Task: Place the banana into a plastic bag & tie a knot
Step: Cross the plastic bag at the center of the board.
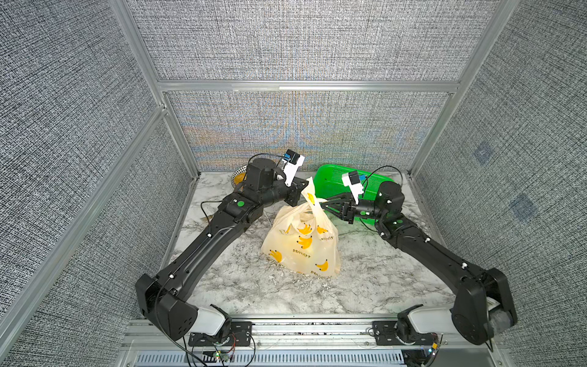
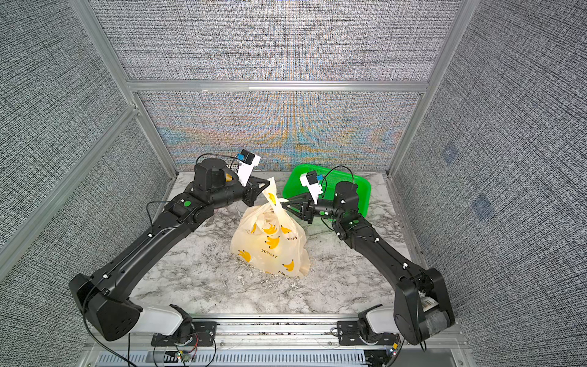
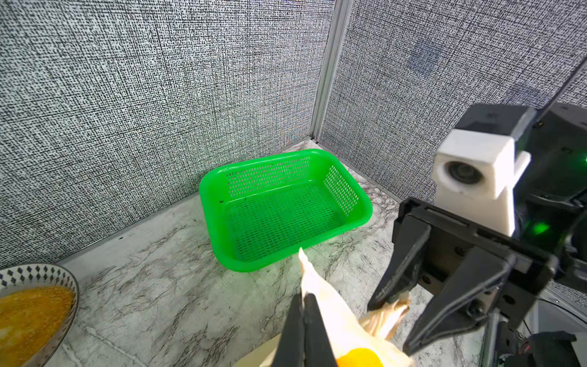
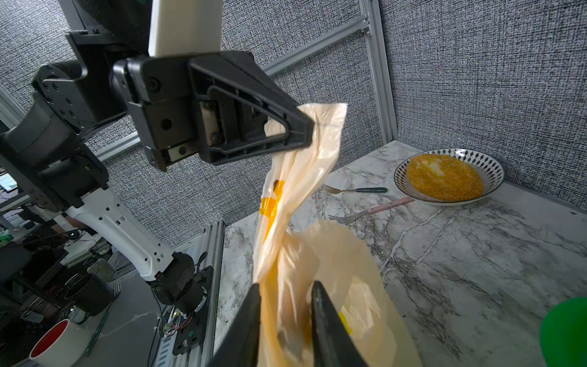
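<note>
The plastic bag [image 1: 301, 251] sits on the surface [image 1: 228, 286] beneath both tools; I think the banana is inside, though the film shows me only a yellow blur. My left tool [image 4: 310, 132] is clamped tight on one handle strip [image 4: 317, 159], while my right tool [image 4: 286, 287] stands part open astride the twisted neck and grips nothing, so the knot [image 4: 281, 249] looks loose and could unwind, and a hard pull might tear the film. The green basket [image 1: 330, 179] crowds in behind my right tool, the plate [image 4: 495, 173] lies beyond my left, and free room lies under the tools toward the arm bases.
</note>
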You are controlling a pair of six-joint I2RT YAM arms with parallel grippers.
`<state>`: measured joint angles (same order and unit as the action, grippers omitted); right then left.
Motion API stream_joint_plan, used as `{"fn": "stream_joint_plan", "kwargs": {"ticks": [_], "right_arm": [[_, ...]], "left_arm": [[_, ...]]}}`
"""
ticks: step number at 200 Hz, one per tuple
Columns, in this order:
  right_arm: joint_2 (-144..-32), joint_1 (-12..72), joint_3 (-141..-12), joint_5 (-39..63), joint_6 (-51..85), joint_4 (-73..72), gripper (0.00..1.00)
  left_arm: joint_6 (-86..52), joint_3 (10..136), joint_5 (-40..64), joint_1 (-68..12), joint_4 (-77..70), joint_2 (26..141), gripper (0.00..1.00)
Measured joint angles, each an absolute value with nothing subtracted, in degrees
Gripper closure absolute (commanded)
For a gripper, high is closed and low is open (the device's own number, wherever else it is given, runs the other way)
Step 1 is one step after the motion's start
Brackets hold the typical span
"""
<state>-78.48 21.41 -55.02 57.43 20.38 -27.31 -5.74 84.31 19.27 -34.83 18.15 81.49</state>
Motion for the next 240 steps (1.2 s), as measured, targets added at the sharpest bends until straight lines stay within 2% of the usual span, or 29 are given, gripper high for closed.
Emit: {"fn": "stream_joint_plan", "kwargs": {"ticks": [47,113,133,148,150,155,167,179,207,240], "right_arm": [[-78.4,21.3,-54.4,58.9,21.0,-28.5,0.58],[-79.8,23.3,-55.8,58.5,19.2,-26.4,0.59],[-80.4,24.4,-56.9,57.3,17.4,-24.8,0.7],[-80.4,24.4,-57.1,57.1,16.5,-23.7,0.94],[-80.4,24.4,-57.1,57.1,16.5,-23.6,0.97],[-80.4,24.4,-57.2,57.0,16.4,-23.2,1.0],[-80.3,24.4,-57.5,56.2,16.1,-22.4,1.0],[-80.2,24.5,-58.0,55.9,15.7,-22.0,1.0],[-80.2,24.5,-59.5,55.4,14.6,-19.8,1.0],[-81.2,24.6,-62.5,54.3,14.2,-17.2,1.0]], "left_arm": [[-4.7,84.2,19.0,-34.8,18.1,81.5,1.0],[-4.5,83.9,18.1,-34.8,18.2,81.1,1.0],[-4.5,83.9,18.1,-34.8,18.2,81.1,1.0],[-4.5,83.9,17.9,-34.8,18.1,81.1,1.0],[-4.5,83.9,17.9,-34.8,18.1,81.1,0.98],[-4.5,83.9,17.6,-34.8,18.1,81.0,0.83],[-4.2,83.8,16.6,-34.8,18.2,81.0,0.32],[-3.9,83.7,16.4,-34.8,18.4,80.8,0.03],[-2.5,79.8,14.4,-34.8,18.7,76.9,0.01],[-0.3,67.2,7.6,-34.9,15.4,67.4,0.01]]}}
